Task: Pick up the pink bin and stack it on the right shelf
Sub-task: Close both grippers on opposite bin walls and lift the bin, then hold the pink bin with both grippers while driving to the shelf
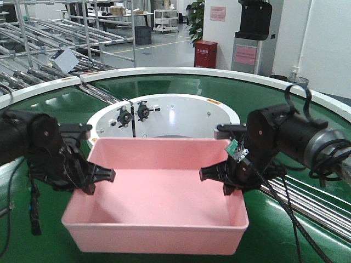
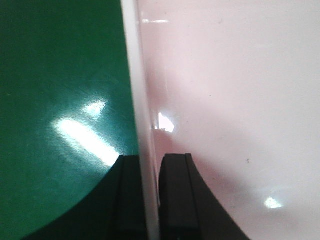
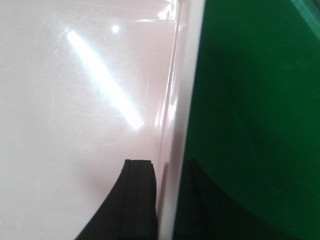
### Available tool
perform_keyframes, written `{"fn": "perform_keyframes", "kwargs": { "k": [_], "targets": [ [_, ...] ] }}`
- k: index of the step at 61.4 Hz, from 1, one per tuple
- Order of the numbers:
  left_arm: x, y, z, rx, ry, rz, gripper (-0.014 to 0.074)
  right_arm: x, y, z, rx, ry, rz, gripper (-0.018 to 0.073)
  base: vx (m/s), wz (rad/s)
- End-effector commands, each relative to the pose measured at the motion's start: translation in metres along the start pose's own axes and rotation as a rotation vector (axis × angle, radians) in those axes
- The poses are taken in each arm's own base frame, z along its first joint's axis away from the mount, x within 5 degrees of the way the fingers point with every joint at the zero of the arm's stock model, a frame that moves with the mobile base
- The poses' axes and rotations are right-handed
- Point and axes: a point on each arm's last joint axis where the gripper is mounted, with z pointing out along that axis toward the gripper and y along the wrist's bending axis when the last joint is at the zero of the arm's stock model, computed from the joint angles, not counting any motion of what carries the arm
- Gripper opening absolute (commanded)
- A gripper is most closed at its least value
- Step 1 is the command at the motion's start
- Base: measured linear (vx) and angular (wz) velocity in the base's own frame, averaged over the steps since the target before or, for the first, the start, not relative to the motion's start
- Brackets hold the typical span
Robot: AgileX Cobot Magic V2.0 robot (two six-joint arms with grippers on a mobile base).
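Pinching the shallow, pale-pink rectangular plastic bin (image 1: 156, 203) by both end walls at once: closing the left pincer (image 2: 150, 200) over the left rim, one finger inside and one outside, and closing the right pincer (image 3: 167, 200) likewise over the right rim. Sitting squarely between the two arms over the green curved conveyor belt (image 1: 263, 93), long axis apparently running from pincer to pincer, neither arm nearer (resting or just lifted, impossible to tell). Holding nothing inside, and probably needing an even swing by both arms towards the right shelf, nowhere in view here.
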Motion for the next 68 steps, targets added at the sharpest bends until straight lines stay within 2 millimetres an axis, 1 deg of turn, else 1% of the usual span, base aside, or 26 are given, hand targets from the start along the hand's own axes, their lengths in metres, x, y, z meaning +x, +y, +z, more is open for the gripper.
{"fn": "perform_keyframes", "kwargs": {
  "k": [1, 4, 8, 11, 12, 13, 14, 15, 22, 23, 24, 25, 26, 31, 35, 39, 44, 68],
  "targets": [
    [-0.009, -0.001, -0.059, -0.009, -0.188, 0.031, 0.0119, -0.011, -0.001, -0.061, 0.081, -0.196, -0.048, 0.0012, 0.0, 0.0],
    [-0.002, -0.005, -0.073, 0.0, -0.229, 0.019, 0.0119, -0.008, 0.005, -0.073, 0.104, -0.219, -0.052, 0.0012, 0.0, 0.0],
    [0.011, -0.008, -0.084, 0.007, -0.262, 0.015, 0.0119, -0.002, 0.01, -0.083, 0.127, -0.253, -0.067, 0.0013, 0.0, 0.0],
    [0.022, -0.012, -0.093, 0.011, -0.288, 0.034, 0.0119, 0.006, 0.012, -0.087, 0.134, -0.269, -0.066, 0.0015, 0.0, 0.0],
    [0.026, -0.013, -0.096, 0.011, -0.293, 0.044, 0.0119, 0.011, 0.012, -0.085, 0.134, -0.261, -0.064, 0.0015, 0.0, 0.0],
    [0.029, -0.013, -0.101, 0.013, -0.304, 0.051, 0.0119, 0.014, 0.012, -0.088, 0.131, -0.268, -0.06, 0.0015, 0.0, 0.0],
    [0.034, -0.014, -0.101, 0.011, -0.3, 0.058, 0.0119, 0.019, 0.011, -0.086, 0.129, -0.263, -0.055, 0.0015, 0.0, 0.0],
    [0.038, -0.013, -0.105, 0.01, -0.307, 0.058, 0.0119, 0.022, 0.01, -0.09, 0.123, -0.269, -0.048, 0.0015, 0.0, 0.0],
    [0.06, -0.011, -0.117, 0.006, -0.315, 0.023, 0.0119, 0.05, 0.005, -0.099, 0.055, -0.288, -0.011, 0.0018, 0.0, 0.0],
    [0.063, -0.011, -0.118, 0.008, -0.315, 0.023, 0.0119, 0.056, 0.004, -0.097, 0.05, -0.281, -0.013, 0.0018, 0.0, 0.0],
    [0.066, -0.011, -0.121, 0.011, -0.319, 0.022, 0.0119, 0.059, 0.002, -0.102, 0.038, -0.293, -0.009, 0.0019, 0.0, 0.0],
    [0.07, -0.012, -0.121, 0.015, -0.312, 0.019, 0.0119, 0.065, 0.002, -0.1, 0.026, -0.293, -0.008, 0.0019, 0.0, 0.0],
    [0.073, -0.012, -0.124, 0.019, -0.317, 0.017, 0.0119, 0.068, 0.001, -0.104, 0.017, -0.305, -0.006, 0.0019, 0.0, 0.0],
    [0.087, -0.016, -0.126, 0.047, -0.327, 0.002, 0.0119, 0.084, -0.002, -0.106, -0.013, -0.316, 0.003, 0.0022, 0.0, 0.0],
    [0.095, -0.018, -0.127, 0.064, -0.344, -0.004, 0.0119, 0.092, -0.005, -0.109, -0.018, -0.315, 0.026, 0.003, 0.0, 0.0],
    [0.101, -0.019, -0.124, 0.065, -0.343, -0.022, 0.0119, 0.097, -0.007, -0.109, -0.016, -0.306, 0.036, 0.0036, 0.0, 0.0],
    [0.105, -0.017, -0.12, 0.05, -0.325, -0.026, 0.0119, 0.098, -0.008, -0.108, -0.008, -0.295, 0.034, 0.0042, 0.0, 0.0],
    [0.106, -0.017, -0.119, 0.047, -0.312, -0.027, 0.0119, 0.098, -0.008, -0.108, -0.01, -0.295, 0.039, 0.0043, 0.0, 0.0]
  ]
}}
